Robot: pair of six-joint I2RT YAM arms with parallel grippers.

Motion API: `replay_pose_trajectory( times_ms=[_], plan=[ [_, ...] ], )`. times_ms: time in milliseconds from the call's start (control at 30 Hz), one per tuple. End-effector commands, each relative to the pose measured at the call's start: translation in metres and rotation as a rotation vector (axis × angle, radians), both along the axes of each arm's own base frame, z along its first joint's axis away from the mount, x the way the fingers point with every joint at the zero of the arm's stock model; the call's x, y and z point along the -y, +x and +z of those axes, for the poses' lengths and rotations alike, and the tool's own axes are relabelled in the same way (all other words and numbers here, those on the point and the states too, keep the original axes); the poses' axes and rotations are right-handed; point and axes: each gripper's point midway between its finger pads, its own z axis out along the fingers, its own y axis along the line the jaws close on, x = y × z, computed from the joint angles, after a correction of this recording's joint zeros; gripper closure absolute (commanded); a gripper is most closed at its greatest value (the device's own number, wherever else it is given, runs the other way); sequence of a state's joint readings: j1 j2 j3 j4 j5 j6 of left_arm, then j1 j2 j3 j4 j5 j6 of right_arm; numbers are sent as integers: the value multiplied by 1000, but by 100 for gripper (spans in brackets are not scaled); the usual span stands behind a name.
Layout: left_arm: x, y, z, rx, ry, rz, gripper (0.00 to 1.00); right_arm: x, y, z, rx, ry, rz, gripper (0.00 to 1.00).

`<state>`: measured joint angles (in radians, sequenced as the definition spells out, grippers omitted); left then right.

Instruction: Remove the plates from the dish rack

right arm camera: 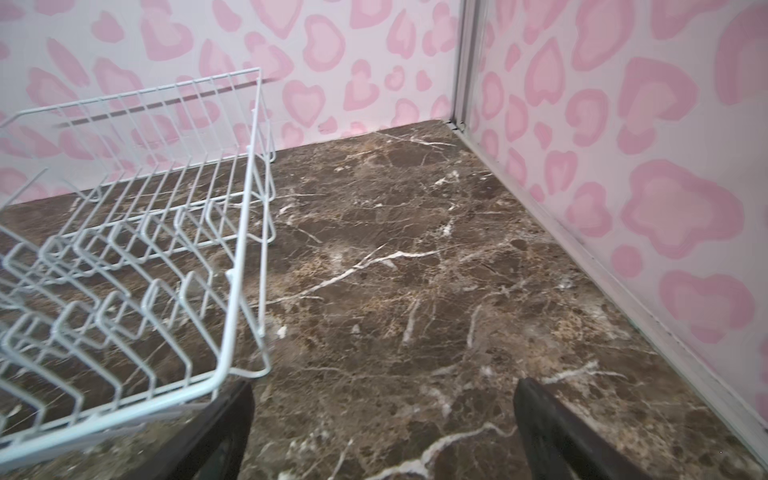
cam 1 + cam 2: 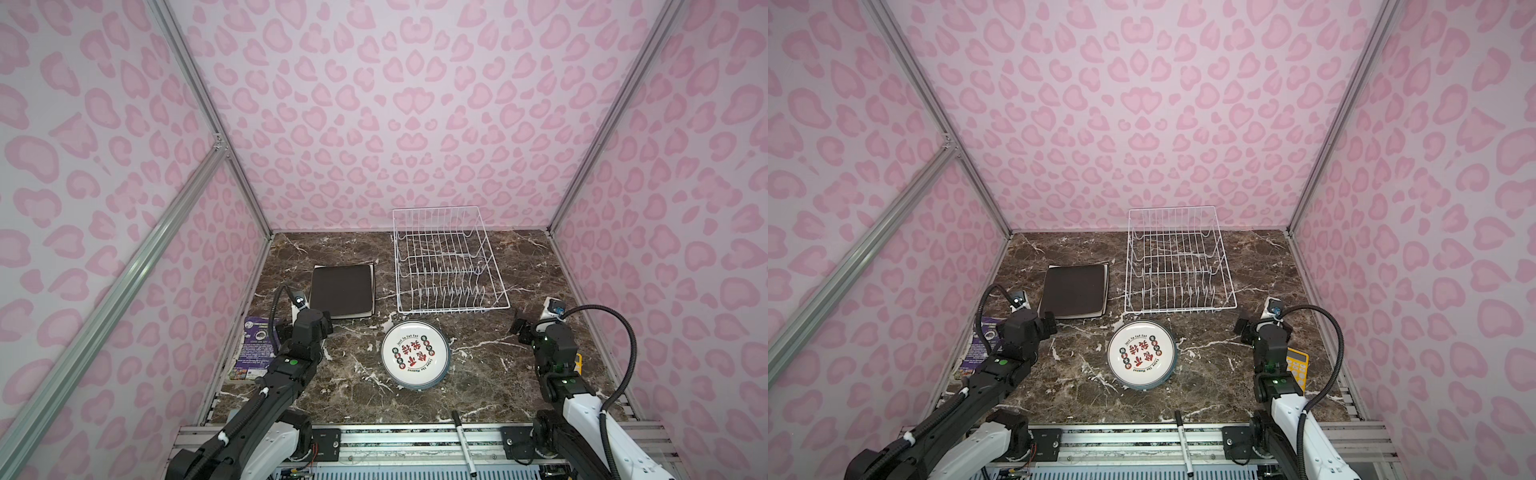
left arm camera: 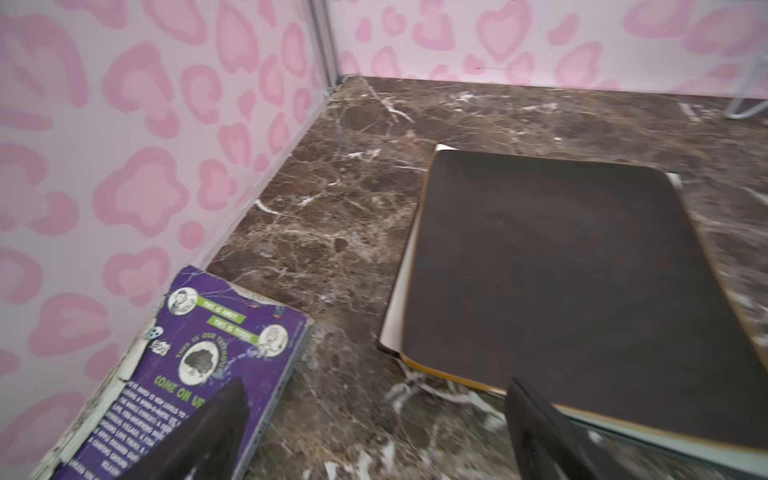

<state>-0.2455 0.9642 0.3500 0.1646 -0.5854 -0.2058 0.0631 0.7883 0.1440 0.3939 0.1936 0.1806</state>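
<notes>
"Dish rack: anything left in it?"

"Nothing that shows in both top views. It is bare prongs, standing at the back of the marble table, right of centre. The unloading looks finished to me."

"So where are the plates?"

"The square plates lie stacked flat just left of the rack, the dark one on top with white corners peeking out beneath. The round plates are stacked in front of the rack, printed face up, with the lower rims showing off-centre."

"And the arms?"

"Left gripper: jaws wide apart and empty, one finger close by the square stack's near corner, the other over a purple book. Right gripper: also spread and empty, one finger right by the rack's near corner."

"What could go wrong?"

"A sideways swing on the left could shove that uneven square stack and slide the top plate off. On the right, a finger could hook a wire and drag the rack. The yellow calculator lies beside the right arm, and the marker lies on the front rail."
</notes>
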Motion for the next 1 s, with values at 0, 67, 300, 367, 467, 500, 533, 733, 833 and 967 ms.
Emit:
replay_pose_trajectory(
  times_ms=[0,67,300,367,467,500,533,733,833,967],
  plan=[
    [-5,28,36,257,-1,32,2,14,11,24,150,-54,-71,1],
    [-2,40,32,280,11,3,2,13,17,11,143,-61,-65,1],
    [-8,67,8,254,35,-84,3,7,53,9,122,-148,-12,1],
    [-13,65,-4,279,-15,-106,3,7,64,0,112,-140,-10,1],
    [-16,76,-9,233,-41,-111,3,5,74,-12,129,-151,-5,0],
    [-17,76,-8,243,-55,-116,3,6,76,-18,95,-150,-10,0],
    [-16,75,-10,226,-57,-118,3,9,78,-24,30,-143,-25,0],
    [-16,76,-8,232,-50,-118,3,19,83,-22,24,-145,-97,0],
    [-16,76,-8,231,-51,-119,3,19,84,-24,-15,-143,-95,0],
    [-16,78,-10,224,-52,-120,3,19,84,-22,7,-144,-99,0]
  ],
)
